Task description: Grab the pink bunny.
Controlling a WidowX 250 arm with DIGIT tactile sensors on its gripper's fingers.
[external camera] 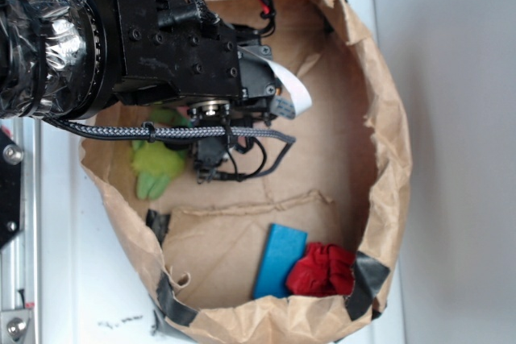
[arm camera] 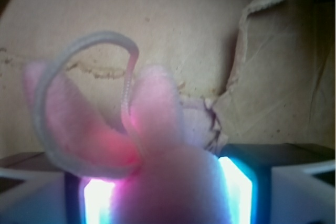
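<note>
Pink bunny sits between the 2 gripper fingers in the wrist view, its body filling the gap, glowing pads pressed to both sides. Gripper clenched on it. 2 pink ears stick up toward the camera; a pale cord loop arches over the left ear. Crumpled brown paper behind.

Exterior view: black gripper hangs down inside a brown paper bag with a rolled rim, patched with dark tape. Bunny itself not visible from this side, hidden by the arm and wrist hardware. Whether it rests on the bag floor or is raised off it, cannot tell.

Lime-green frog plush lies just beside the gripper, partly under the braided cable. Blue flat piece and red cloth lump lie touching each other near the lower rim, well apart from the gripper. White ribbon cable curls off the wrist.
</note>
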